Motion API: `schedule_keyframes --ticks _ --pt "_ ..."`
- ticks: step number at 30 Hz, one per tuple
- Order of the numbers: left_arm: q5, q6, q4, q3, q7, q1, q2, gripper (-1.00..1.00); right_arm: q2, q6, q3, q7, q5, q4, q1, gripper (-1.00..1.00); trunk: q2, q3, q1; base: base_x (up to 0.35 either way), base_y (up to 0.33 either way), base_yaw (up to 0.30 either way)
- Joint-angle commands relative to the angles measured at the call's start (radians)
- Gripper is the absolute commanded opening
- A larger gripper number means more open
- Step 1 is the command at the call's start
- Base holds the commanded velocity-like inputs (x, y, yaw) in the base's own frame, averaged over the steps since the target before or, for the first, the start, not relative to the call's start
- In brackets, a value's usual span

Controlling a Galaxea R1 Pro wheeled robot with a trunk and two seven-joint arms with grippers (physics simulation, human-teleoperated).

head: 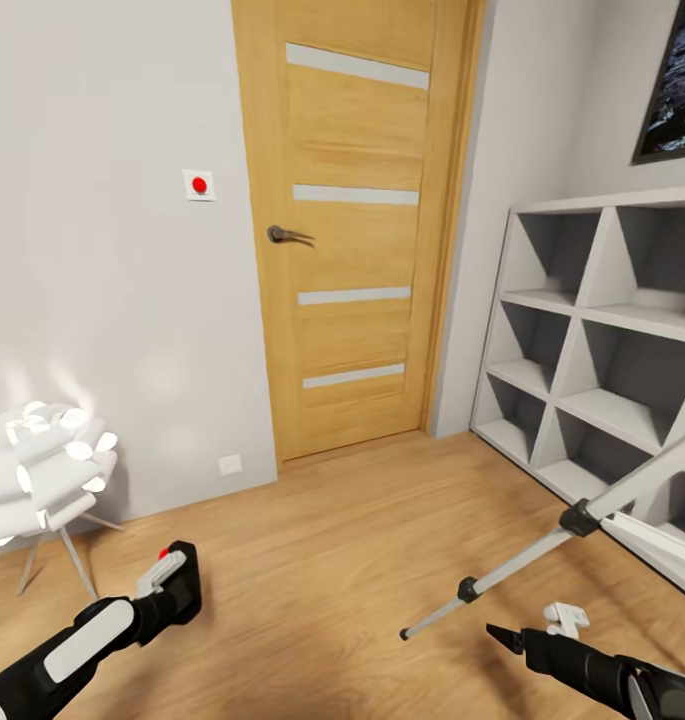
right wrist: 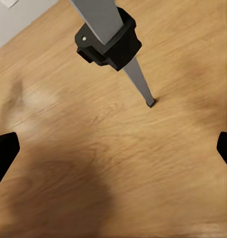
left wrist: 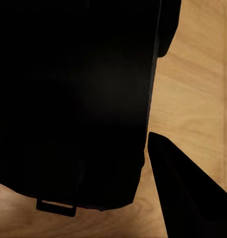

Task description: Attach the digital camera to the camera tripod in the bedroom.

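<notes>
From my head, my left gripper [head: 172, 578] clamps the digital camera [head: 180, 590] at near left above the floor [head: 332, 540]; the camera tripod [head: 542, 550] leans at right by the shelf [head: 592, 330], its foot near my right gripper [head: 512, 638].

My left wrist sees the camera [left wrist: 73, 99] against one finger [left wrist: 183, 188].

My right wrist shows fingertips [right wrist: 4, 153] spread wide, empty, before a tripod leg [right wrist: 118, 49].

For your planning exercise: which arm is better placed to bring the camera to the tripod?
Left, probably: the left gripper already holds the small black boxy camera. The right gripper is open and empty beside the silver-legged tripod.
</notes>
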Motion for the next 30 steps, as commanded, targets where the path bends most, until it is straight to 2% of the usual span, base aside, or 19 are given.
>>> schedule_keyframes --ticks 1,6,11,17,20,24,30 --pt "0.006 -0.001 0.007 -0.004 -0.013 -0.001 0.0 -1.0 0.0 0.007 -0.001 -0.001 0.002 0.002 -0.001 1.0 0.0 0.003 -0.001 0.0 0.0 0.0" --pt "0.005 0.0 0.049 -0.004 -0.085 -0.001 -0.01 -1.0 0.002 0.005 0.005 -0.024 0.006 0.016 -0.001 1.0 0.001 0.022 -0.003 0.0 0.0 0.0" --pt "0.006 0.0 0.054 -0.004 -0.091 -0.001 -0.012 -1.0 0.002 -0.005 0.006 -0.028 0.006 0.028 -0.001 1.0 0.002 0.042 -0.005 0.0 0.0 0.0" --pt "0.006 0.0 0.078 -0.004 -0.094 -0.001 -0.017 -1.0 0.002 -0.023 0.006 -0.053 0.003 0.044 -0.001 1.0 0.044 0.06 -0.028 0.0 0.0 0.0" --pt "0.005 0.0 0.117 -0.004 -0.095 -0.001 -0.034 -1.0 0.003 -0.026 0.006 -0.078 0.0 0.049 -0.001 1.0 0.065 0.07 -0.04 0.0 0.0 0.0" --pt "-0.004 -0.001 0.2 -0.004 -0.095 -0.001 -0.075 -1.0 0.002 -0.044 -0.003 -0.131 -0.002 0.083 -0.001 1.0 0.093 0.082 -0.055 0.0 0.0 0.0" --pt "-0.005 -0.001 0.222 -0.003 -0.097 -0.001 -0.082 -1.0 -0.004 -0.093 -0.009 -0.197 0.0 0.09 -0.001 1.0 0.135 0.101 -0.078 0.0 0.0 0.0"
